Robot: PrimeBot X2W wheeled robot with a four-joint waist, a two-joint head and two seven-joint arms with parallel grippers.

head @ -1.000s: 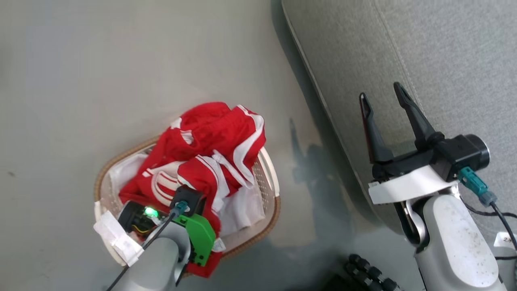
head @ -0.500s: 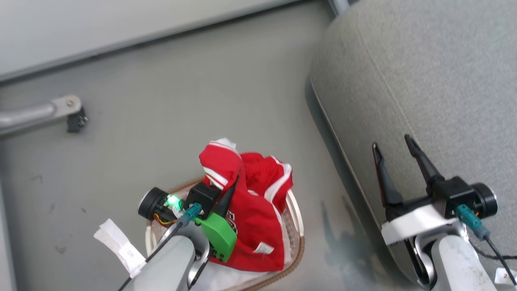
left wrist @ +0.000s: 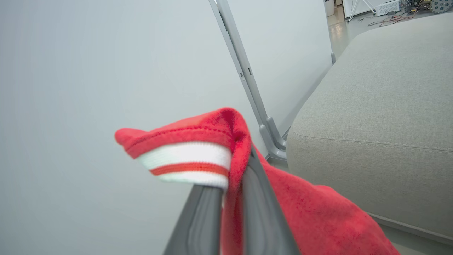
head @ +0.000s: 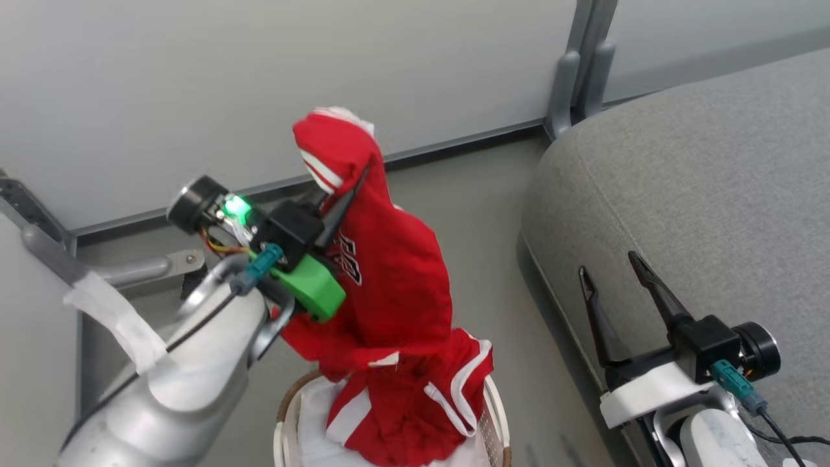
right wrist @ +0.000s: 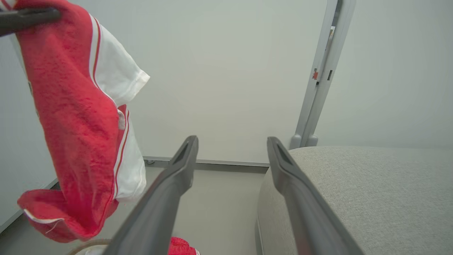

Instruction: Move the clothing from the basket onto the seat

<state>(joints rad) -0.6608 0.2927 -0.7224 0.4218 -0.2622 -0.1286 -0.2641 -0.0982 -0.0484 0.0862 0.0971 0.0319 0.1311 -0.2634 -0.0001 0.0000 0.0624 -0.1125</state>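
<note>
Grey floor (head: 480,214), pale wall panel (head: 194,78) on the far side w/ a metal post (head: 580,65) at its joint. Seat (head: 713,194) takes up the right side, rounded corner near the post. Basket (head: 494,421) on the floor at near centre, left of the seat and apart from it; white liner (head: 311,415) shows inside. L gripper (head: 360,178) raised above the basket, fingers pressed together on a striped cuff/edge of the red jersey (head: 389,279). Jersey hangs down full length from the grip, lettering visible; its lower end reaches the basket pile, can't tell if it is clear of it. 2nd red garment (head: 421,402) w/ white stripes lies bunched in the basket, part over the right rim. R gripper (head: 609,264) at near right over the seat edge, fingers apart, nothing between them.
</note>
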